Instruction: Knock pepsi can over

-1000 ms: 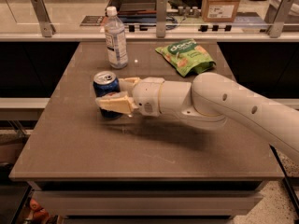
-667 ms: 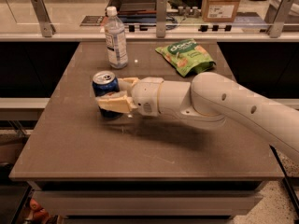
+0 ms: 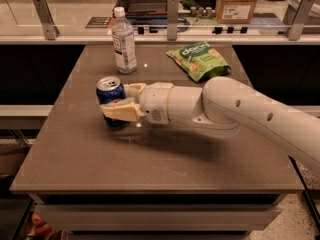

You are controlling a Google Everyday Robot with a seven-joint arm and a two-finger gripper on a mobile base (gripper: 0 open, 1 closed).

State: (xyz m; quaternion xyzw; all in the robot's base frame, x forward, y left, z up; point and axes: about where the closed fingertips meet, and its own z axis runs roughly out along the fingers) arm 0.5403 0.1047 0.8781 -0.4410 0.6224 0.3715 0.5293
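Looks like an office or lab workspace to me: my gripper [image 3: 117,101] is down at the pepsi can [image 3: 110,90] on a plain brown table [image 3: 150,174]. Behind it runs a pale counter [image 3: 75,20] with metal posts [image 3: 172,16], and there's a cardboard box [image 3: 235,4] and a dark bin [image 3: 145,1] back there.

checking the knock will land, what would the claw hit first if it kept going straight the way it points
The pepsi can: the claw, low over the table, points straight at it and looks to be touching it, though depth is unclear.
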